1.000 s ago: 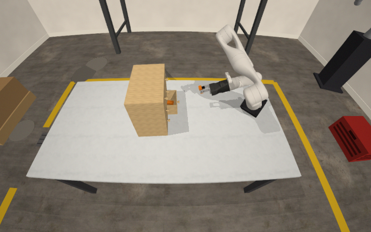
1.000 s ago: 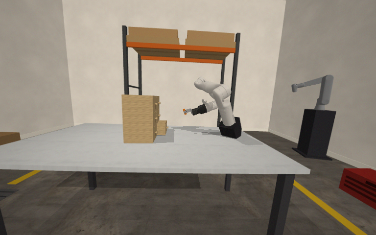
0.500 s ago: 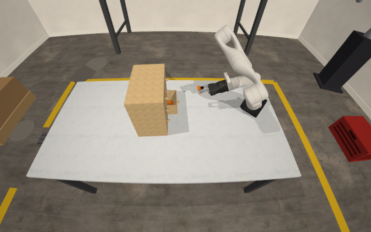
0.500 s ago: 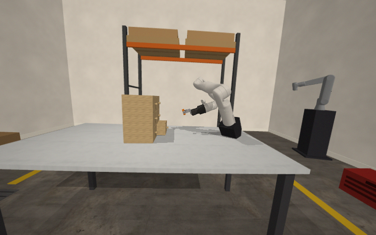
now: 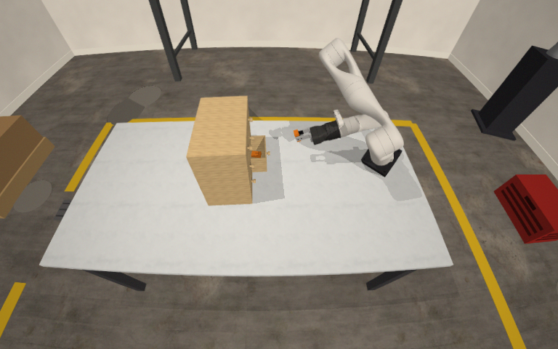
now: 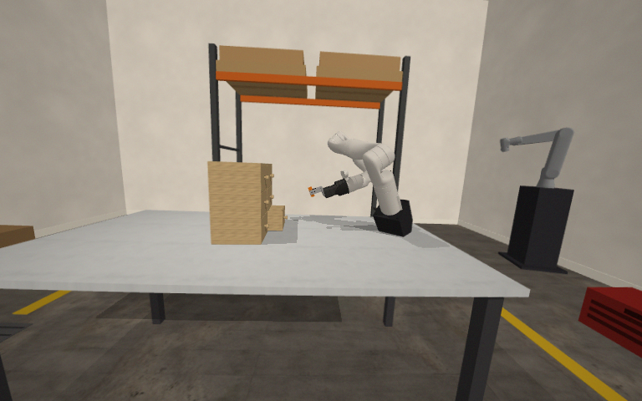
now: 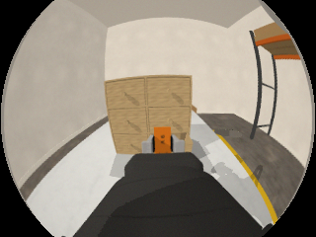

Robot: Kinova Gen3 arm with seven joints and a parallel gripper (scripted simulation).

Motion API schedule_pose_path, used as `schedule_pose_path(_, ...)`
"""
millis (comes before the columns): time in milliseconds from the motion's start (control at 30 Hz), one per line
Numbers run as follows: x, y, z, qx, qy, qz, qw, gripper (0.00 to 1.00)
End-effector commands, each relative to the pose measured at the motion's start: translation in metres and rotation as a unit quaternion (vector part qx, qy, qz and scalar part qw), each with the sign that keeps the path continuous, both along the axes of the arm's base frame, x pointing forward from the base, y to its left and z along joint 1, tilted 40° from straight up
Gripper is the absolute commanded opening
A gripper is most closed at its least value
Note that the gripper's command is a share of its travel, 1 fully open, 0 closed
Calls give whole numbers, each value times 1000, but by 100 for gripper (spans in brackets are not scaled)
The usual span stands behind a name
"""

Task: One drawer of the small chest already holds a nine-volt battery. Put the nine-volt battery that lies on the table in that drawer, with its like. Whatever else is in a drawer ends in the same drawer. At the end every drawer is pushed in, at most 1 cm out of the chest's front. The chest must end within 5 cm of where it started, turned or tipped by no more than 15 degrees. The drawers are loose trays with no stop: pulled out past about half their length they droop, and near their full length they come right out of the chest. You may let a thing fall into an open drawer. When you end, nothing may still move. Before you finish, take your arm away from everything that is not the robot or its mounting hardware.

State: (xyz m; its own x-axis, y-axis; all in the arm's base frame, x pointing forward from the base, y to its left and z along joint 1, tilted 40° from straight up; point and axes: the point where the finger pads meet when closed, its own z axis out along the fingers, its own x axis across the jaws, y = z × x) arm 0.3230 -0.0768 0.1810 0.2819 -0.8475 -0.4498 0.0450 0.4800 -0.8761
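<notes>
Your gripper (image 5: 296, 135) is clamped on the orange battery (image 5: 296, 132), held in the air between the arm's base (image 5: 395, 156) and the chest (image 5: 221, 147), well apart from both. One drawer (image 5: 259, 153), third from the top, stands pulled out, and you can see another battery (image 5: 256, 153) lying inside it.

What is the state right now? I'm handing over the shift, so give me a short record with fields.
gripper: shut on battery, in the air between arm base and chest
chest: upright on table
open drawer: one low drawer, partly out, facing the arm
drawer content: second battery
other drawers: pushed in
battery vs drawer: not yet over it
</notes>
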Motion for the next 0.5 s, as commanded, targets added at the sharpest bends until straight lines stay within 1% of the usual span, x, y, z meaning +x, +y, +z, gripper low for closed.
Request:
schedule_pose_path(0, 2, 1, 2, -1, -1, 1, 1000, 51)
schedule_pose_path(467, 17, 4, 5, -1, -1, 1, 1000, 51)
